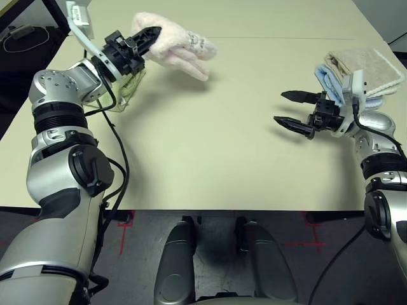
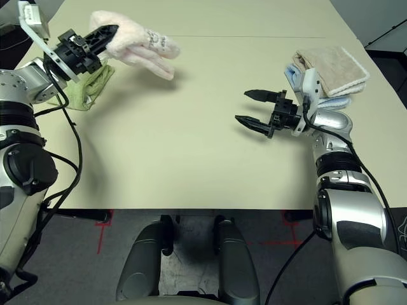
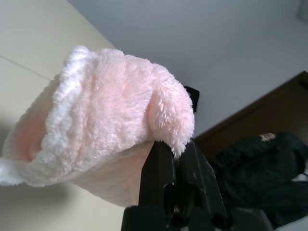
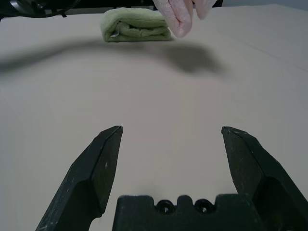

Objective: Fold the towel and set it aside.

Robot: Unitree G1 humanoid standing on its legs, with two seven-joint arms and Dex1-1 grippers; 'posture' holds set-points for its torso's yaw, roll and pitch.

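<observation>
the left gripper (image 1: 150, 35) has its two black fingers (image 3: 166, 173) pressed together on a fold of the pale pink towel (image 1: 181, 46), pinching it tight. the towel is bunched and folded over itself, hanging off the fingers above the far left part of the table (image 1: 210, 152), clear of the surface, with its shadow on the table below it. a small dark embroidered mark shows on the towel's upper side. in the left wrist view the fluffy pile wraps over and around the fingertips, with the whitish stitched edging along one side.

the left arm is raised, forearm angled forward and toward the middle, the gripper pointing slightly upward. a green folded towel (image 2: 86, 88) lies on the table just beneath and beside that wrist.

the right gripper (image 1: 291, 109) stands with its fingers (image 4: 94, 168) spread wide apart, holding nothing and touching nothing. it hovers low over the right side of the table, pointing level toward the middle. the right forearm comes in from the right edge. behind it, near the far right of the table, lie a beige folded towel (image 2: 334, 67) and a light blue one (image 1: 327, 82) stacked together, well apart from the pink towel.
</observation>
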